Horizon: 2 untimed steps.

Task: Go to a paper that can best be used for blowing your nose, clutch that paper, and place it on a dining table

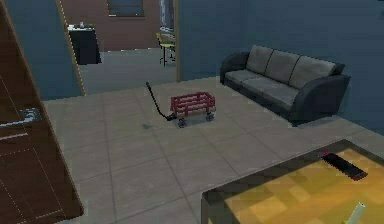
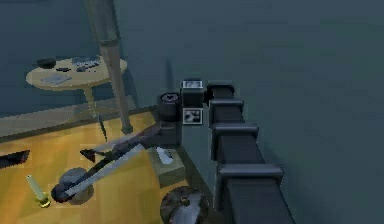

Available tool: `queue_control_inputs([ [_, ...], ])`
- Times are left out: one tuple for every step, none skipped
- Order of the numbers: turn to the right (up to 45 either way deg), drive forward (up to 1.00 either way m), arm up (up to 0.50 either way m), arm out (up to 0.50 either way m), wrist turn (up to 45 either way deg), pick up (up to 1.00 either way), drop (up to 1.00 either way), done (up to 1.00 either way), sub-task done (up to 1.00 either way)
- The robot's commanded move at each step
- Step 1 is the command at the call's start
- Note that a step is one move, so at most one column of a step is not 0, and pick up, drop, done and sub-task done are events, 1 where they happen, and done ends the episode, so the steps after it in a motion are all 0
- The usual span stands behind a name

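Dark two-finger gripper [image 2: 168,112] is reaching out over the yellow wooden bench [image 2: 60,150]. Can't tell whether the fingers are spread or pressed together, or holding anything. Small pale boxy blob [image 2: 165,163] lying on the bench near them is possibly the nose-blowing paper, too small to confirm. Risk: a tall grey post [image 2: 108,50] is crowding the reach, so the arm could be clipping it or shoving the blob off the edge.

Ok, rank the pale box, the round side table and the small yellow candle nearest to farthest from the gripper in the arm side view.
1. pale box, just below the gripper in the picture.
2. small yellow candle, far lower left.
3. round side table, upper left.
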Motion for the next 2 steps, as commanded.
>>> queue_control_inputs([
  [0.0,0.00,0.00,0.00,45.0,0.00,0.00,0.00,0.00],
  [0.0,0.00,0.00,0.00,21.0,0.00,0.00,0.00,0.00],
])
